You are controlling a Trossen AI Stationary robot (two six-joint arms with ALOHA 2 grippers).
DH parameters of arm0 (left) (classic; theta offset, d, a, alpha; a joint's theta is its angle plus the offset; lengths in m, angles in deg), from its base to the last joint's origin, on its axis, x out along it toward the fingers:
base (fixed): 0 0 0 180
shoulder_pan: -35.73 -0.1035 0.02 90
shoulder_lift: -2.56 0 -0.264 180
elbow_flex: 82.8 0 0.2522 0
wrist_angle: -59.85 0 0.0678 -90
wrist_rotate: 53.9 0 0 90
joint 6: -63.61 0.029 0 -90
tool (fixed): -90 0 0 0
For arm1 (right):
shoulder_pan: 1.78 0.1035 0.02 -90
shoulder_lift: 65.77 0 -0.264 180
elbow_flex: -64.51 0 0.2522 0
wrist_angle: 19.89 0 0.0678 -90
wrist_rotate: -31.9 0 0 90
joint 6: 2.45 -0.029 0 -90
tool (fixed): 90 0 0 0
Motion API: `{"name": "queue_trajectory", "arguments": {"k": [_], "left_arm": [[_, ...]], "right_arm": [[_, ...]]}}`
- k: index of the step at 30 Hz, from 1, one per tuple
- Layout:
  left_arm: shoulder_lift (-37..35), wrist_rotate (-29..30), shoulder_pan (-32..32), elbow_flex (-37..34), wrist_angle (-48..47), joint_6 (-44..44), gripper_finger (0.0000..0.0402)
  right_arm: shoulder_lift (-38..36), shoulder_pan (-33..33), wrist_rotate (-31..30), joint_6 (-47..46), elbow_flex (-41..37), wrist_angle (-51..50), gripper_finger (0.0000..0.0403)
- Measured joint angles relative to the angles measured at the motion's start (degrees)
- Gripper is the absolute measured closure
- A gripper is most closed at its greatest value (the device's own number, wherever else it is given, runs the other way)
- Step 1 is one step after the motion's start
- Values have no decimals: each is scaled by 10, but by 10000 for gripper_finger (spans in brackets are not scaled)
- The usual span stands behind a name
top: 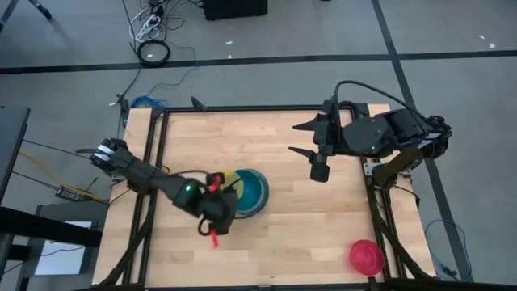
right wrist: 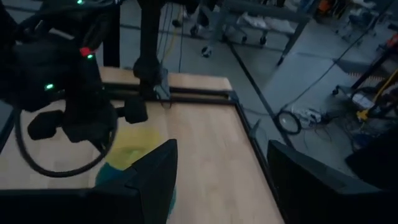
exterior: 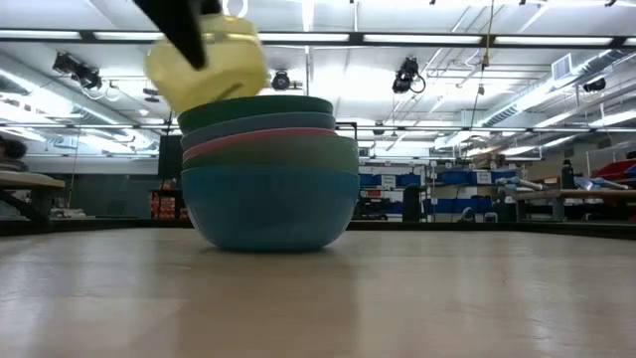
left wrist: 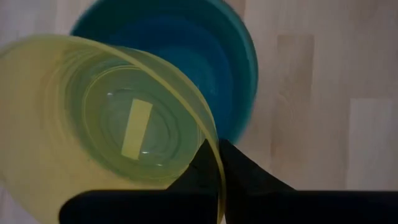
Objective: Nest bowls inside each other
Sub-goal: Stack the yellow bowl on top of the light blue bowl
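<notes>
A stack of nested bowls (top: 254, 194) rests on its base on the wooden table; its outer bowl is blue (exterior: 268, 204), and teal, pink and green rims show above it. A yellow bowl (exterior: 207, 62) hangs tilted above the stack's rim, with my left gripper (left wrist: 217, 148) shut on it. In the left wrist view the yellow bowl (left wrist: 106, 130) has its mouth toward the camera and overlaps the stack (left wrist: 186, 56). A red bowl (top: 366, 255) sits alone near the table's front right corner. My right gripper (top: 305, 137) hangs open, high over the table's far right part. My left gripper pinches the yellow bowl's rim (left wrist: 216, 171) between its two fingers, one finger (left wrist: 198, 169) inside the bowl and one (left wrist: 249, 177) outside. The fingers slant down from the table's left side. The bowl is lifted clear and tilted, above the stack's left edge.
A black frame (top: 157, 153) runs along the table's edges. Bare tabletop (top: 323, 226) lies between the stack and the red bowl. Cables lie on the floor beyond the far edge.
</notes>
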Motion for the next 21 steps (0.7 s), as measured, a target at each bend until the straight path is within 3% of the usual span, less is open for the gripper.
{"name": "queue_trajectory", "arguments": {"k": [6, 12, 14, 21], "left_arm": [[4, -38, -49, -6, 64, 84, 398], [31, -97, -66, -6, 112, 125, 388], [42, -102, -66, -6, 105, 124, 373], [51, -104, -65, -6, 94, 95, 294]], "right_arm": [[-15, 16, 0, -61, 0, -78, 174], [-18, 41, -6, -209, 0, -241, 165], [-18, 53, -5, -274, -6, -285, 161], [-39, 96, 67, -405, -111, -280, 155]]}}
